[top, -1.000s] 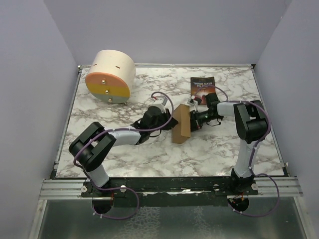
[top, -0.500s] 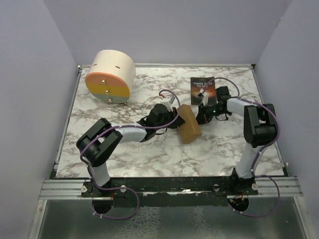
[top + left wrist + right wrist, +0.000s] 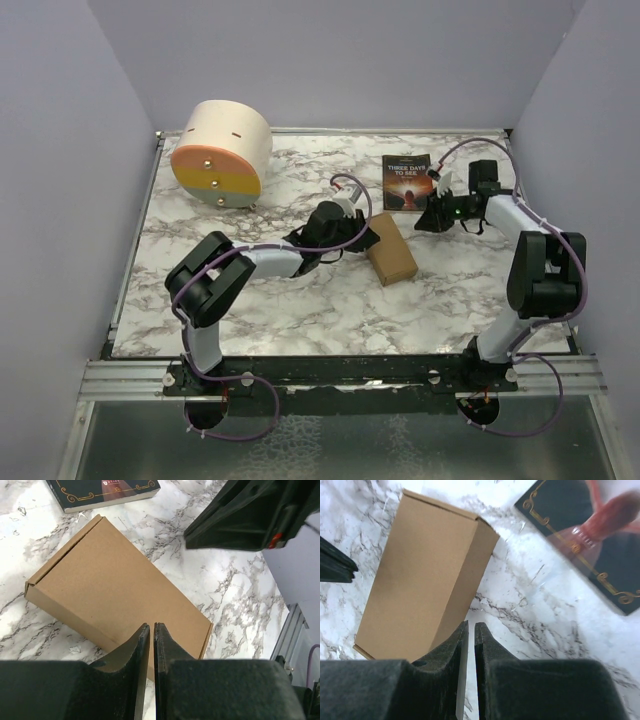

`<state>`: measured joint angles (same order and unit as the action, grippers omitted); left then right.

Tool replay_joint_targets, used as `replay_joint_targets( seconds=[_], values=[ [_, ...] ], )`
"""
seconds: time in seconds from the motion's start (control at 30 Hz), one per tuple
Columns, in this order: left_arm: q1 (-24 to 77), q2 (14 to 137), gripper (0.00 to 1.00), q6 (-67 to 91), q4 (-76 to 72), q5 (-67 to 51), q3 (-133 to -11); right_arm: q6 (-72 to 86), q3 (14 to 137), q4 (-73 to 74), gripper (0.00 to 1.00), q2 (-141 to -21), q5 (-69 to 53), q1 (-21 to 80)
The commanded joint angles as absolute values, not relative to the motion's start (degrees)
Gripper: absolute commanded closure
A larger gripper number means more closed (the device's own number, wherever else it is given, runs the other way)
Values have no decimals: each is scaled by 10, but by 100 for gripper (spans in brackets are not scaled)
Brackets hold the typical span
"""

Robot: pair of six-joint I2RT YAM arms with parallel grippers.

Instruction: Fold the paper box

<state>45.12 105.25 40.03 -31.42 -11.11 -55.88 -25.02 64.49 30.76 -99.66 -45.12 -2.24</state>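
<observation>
The paper box [image 3: 391, 254] lies closed and flat, just beside the book [image 3: 406, 181] on its nearer side. It is probably light, stiff and a little slippery, so its long edges suit a pinch. The left gripper [image 3: 151, 626] and the right gripper [image 3: 471, 624] have their fingers nearly pressed together and hold nothing. There is free marble nearer than the book.

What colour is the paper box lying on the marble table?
Plain brown: the paper box is unprinted cardboard, seen best in the left wrist view.
</observation>
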Motion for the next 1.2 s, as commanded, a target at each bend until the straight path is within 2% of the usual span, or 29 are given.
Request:
replay_joint_targets(
  seconds=[0.0,0.3,0.4,0.53,0.6,0.77,0.83,0.87,0.97,1.03,1.17],
  values=[
    [454,1027,87,348,-304,-106,-561,-277,630,276,88,-936,-453,-32],
    [453,888,79,268,-325,-21,-451,-346,576,251,85,-843,-640,-34],
    [449,831,65,255,-345,8,-403,-375,577,265,84,-833,-675,-33],
    [433,756,43,256,-362,38,-345,-388,576,266,77,-818,-684,-33],
    [418,719,34,257,-359,47,-320,-399,570,257,68,-799,-668,-33],
    [370,618,8,271,-311,67,-283,-401,545,197,25,-727,-597,-34],
    [348,585,4,273,-269,63,-290,-378,558,189,7,-708,-564,-35],
    [339,571,3,272,-246,61,-298,-363,577,195,1,-706,-548,-35],
    [312,536,1,264,-183,48,-337,-230,648,193,1,-718,-464,-36],
    [301,518,1,256,-147,45,-367,-174,717,246,1,-739,-415,-36],
    [290,508,1,229,-61,28,-452,-133,801,297,1,-750,-427,-36]
  ],
)
